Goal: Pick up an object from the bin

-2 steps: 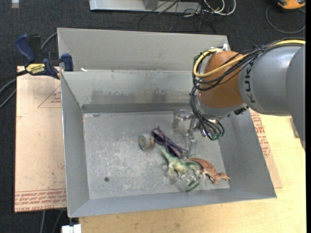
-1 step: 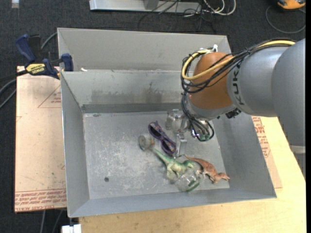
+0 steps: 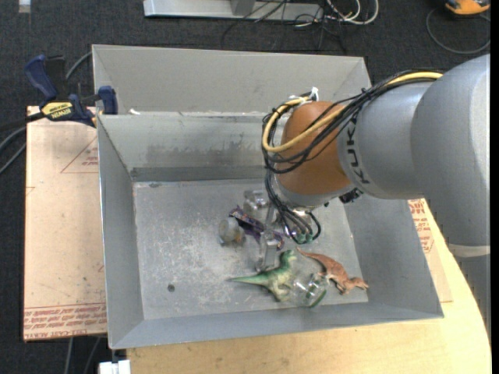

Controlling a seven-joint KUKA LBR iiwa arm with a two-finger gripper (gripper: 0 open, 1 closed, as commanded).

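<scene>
End effector (image 3: 269, 236) low over the floor of the grey bin (image 3: 179, 287); how wide it stands, cannot tell. Green toy dinosaur (image 3: 271, 275) just beside it at 6 o'clock. Orange toy dinosaur (image 3: 337, 271) at 4 o'clock. Small purple item (image 3: 248, 223) at 10 o'clock. Arm (image 3: 390, 146) lettered "KUKA".

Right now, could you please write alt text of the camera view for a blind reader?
The robot's hand hangs low in a grey metal bin, close to a green toy dinosaur; an orange-brown dinosaur lies beside that.
</scene>
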